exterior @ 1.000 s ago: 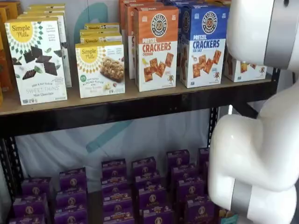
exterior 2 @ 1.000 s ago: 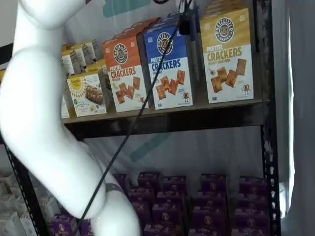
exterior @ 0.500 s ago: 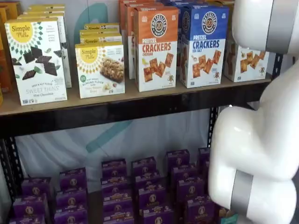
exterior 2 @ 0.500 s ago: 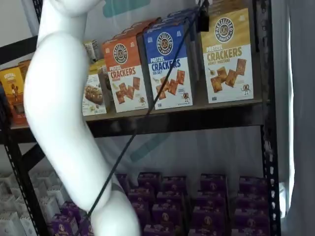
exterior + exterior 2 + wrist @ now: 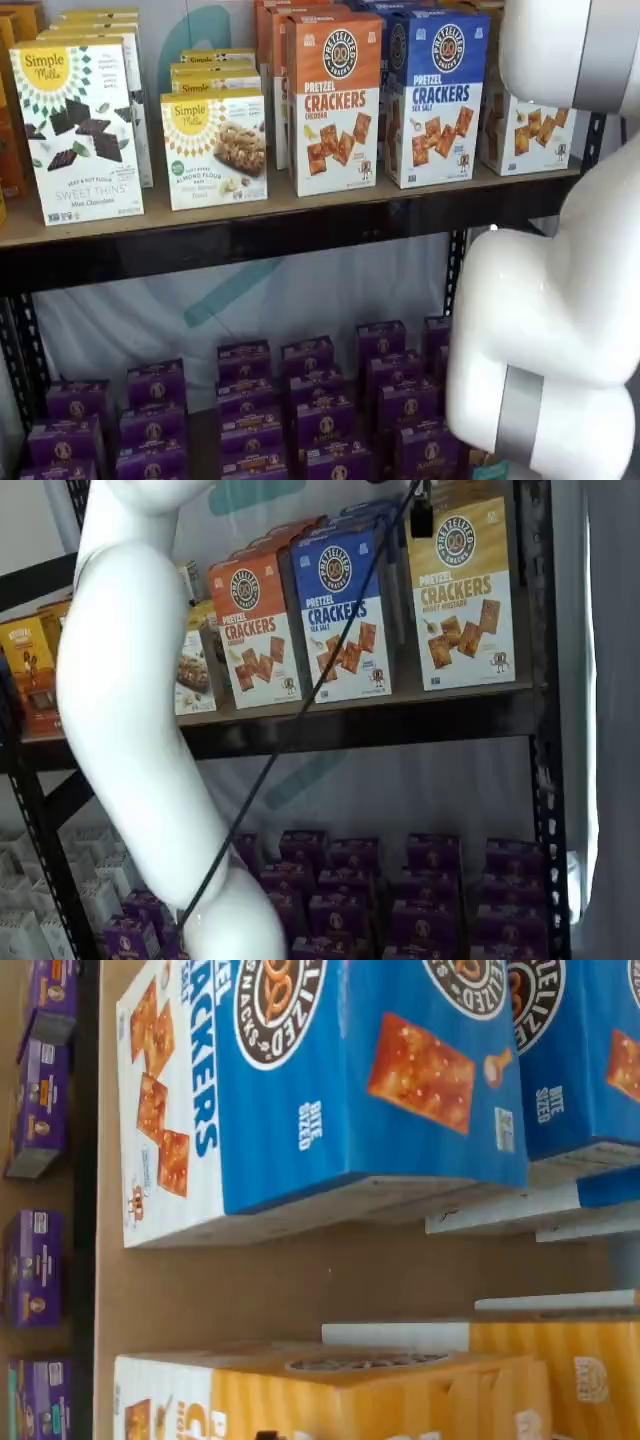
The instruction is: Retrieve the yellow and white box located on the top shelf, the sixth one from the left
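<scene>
White arm segments [image 5: 130,730] fill the foreground in both shelf views, a black cable [image 5: 300,710] slanting across. Only a small black piece of the gripper [image 5: 422,518] hangs at the upper edge, so its grasp cannot be told. Behind it, the yellow and white box [image 5: 462,595] stands upright on the top shelf [image 5: 400,715], just beside the blue-topped crackers box [image 5: 345,615].

Behind my shelving: pale white backdrop sheet [image 5: 300,290] with teal printed shape [image 5: 235,285], hanging slightly wrinkled. Black metal uprights [image 5: 545,780] frame rack; diagonal black brace [image 5: 65,795] at one side. Bright daylight strip [image 5: 590,780] along edge by grey curtain-like surface [image 5: 615,730]. Lighting soft, even; no hard shadows on backdrop.
</scene>
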You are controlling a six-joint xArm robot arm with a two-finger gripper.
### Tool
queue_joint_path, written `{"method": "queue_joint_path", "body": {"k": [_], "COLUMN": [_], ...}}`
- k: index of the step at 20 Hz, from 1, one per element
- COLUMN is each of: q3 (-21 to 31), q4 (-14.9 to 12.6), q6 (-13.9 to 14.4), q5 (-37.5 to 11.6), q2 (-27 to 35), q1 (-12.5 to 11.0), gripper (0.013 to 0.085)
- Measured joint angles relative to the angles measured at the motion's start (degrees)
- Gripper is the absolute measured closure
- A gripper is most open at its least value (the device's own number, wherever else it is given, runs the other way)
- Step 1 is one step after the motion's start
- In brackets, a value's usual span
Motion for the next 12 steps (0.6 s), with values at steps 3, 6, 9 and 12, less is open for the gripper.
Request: {"method": "queue_joint_path", "body": {"k": [3,6,9,12], "q3": [-1.92,-5.43,-6.85,-8.04], "q4": [-2.62,-6.73,-8.13,-10.03], "q6": [1.07,2.34,2.96,3.38], "q5": [0.59,3.19,4.08,4.57], "q2": [1.31,3.66,4.93,6.19], "q1": [1.65,3.40,4.20,5.14], "gripper": [0.0130,0.0130,0.0130,0.0130]}}
